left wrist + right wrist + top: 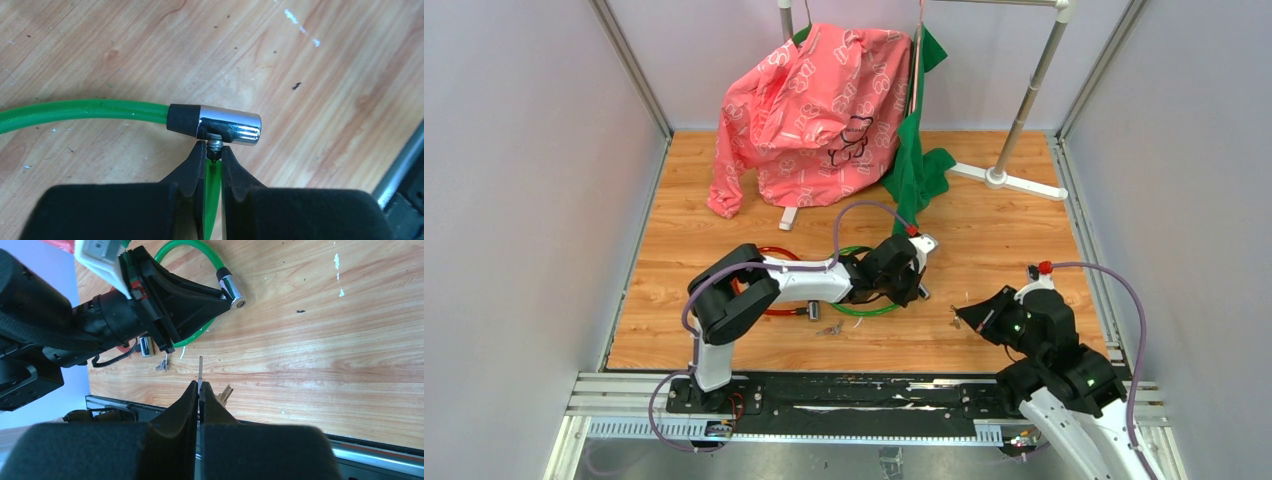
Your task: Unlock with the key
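A green cable lock (85, 111) lies looped on the wooden floor. Its chrome barrel (231, 125) has a black collar. My left gripper (214, 150) is shut on the cable's pin end, right where it enters the barrel. Seen from the right wrist view, the barrel (232, 290) points its keyhole face toward my right gripper (200, 386). That gripper is shut on a key (200, 367), whose thin blade sticks out past the fingertips, a good way short of the barrel. A second key (226, 392) hangs beside the fingers. From above, the left gripper (914, 285) covers part of the barrel.
A red cable lock (774, 255) lies under the left arm, with its barrel (814, 312) and a bunch of keys (829, 328) beside it. A pink garment (819, 105) and green cloth (919, 165) hang on a rack (1024, 100) at the back. A black rail (864, 395) borders the near edge.
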`<state>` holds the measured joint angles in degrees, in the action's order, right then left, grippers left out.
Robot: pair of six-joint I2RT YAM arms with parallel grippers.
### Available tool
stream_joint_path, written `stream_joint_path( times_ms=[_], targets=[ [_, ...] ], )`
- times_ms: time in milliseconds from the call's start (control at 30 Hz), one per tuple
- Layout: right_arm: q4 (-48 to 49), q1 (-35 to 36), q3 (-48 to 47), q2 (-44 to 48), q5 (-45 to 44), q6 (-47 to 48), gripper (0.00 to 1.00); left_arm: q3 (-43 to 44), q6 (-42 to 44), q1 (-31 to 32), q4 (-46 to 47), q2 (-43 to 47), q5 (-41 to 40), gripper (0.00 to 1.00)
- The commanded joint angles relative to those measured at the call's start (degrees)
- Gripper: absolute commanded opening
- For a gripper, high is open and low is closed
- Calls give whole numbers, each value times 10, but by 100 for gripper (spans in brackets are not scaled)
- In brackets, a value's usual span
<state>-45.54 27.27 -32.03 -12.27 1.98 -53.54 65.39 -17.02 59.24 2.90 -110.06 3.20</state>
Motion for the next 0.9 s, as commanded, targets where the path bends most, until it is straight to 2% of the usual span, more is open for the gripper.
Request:
stream_joint_path(
  times_ms=[0, 233, 867],
  targets=[
    [5, -7, 13, 6, 4, -40, 0, -11, -42, -2, 50, 42, 40, 0],
    [28, -7, 27, 19, 8, -55, 0, -29, -90, -8, 90, 65, 69, 0],
    [102, -8, 63, 40, -19, -85, 0, -26, -173, -15, 120, 94, 71, 0]
  ],
)
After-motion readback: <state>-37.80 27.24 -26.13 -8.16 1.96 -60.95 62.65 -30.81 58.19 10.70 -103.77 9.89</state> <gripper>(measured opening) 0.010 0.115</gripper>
